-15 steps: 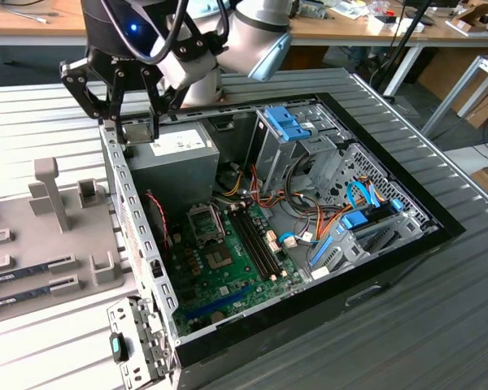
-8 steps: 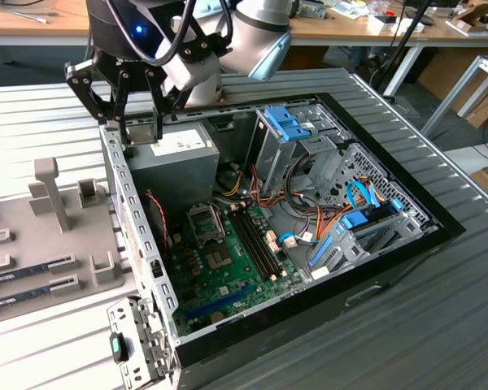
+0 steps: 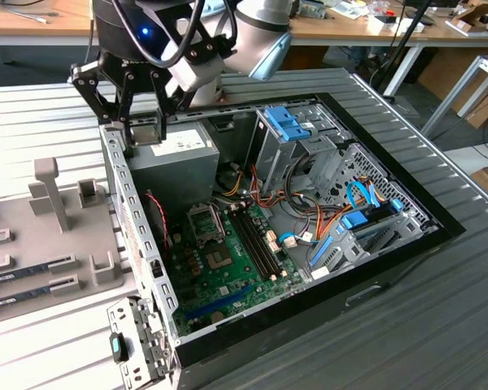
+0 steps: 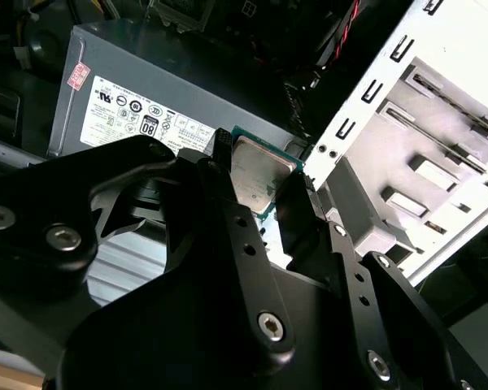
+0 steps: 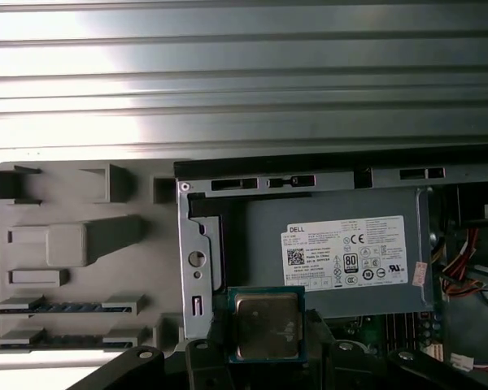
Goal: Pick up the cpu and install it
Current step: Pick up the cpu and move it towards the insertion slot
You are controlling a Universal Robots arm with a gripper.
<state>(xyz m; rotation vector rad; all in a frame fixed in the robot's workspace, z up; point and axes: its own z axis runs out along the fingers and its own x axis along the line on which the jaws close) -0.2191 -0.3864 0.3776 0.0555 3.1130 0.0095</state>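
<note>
The cpu (image 5: 266, 325) was seen pinched by two opposite edges between the fingers (image 4: 291, 215) of the gripper (image 3: 145, 134), its silver top turned up toward the wrist and its green rim visible on the free sides. In the exterior view it was held in the air, clear of any surface, above the far-left corner of the open computer case (image 3: 146, 268) and just beside the grey power supply (image 3: 179, 150), toward the exterior view's left. The grey holder tray (image 3: 57, 236) with its memory sticks (image 3: 32, 268) lay outside the case on the ribbed table (image 3: 439, 325).

The pick-up was judged to be done, and the step in hand was taken to be the carry toward the motherboard (image 3: 228, 268). The square socket (image 3: 205, 221) was seen lower in the case, apart from the chip and not beneath it (whether its retaining frame stood open could not be told).

The part left was judged to call for the chip to be brought squarely over that socket, kept level, matched to the socket's orientation, and set down without force, with the red and black wires (image 3: 156, 213) along the case wall avoided
</note>
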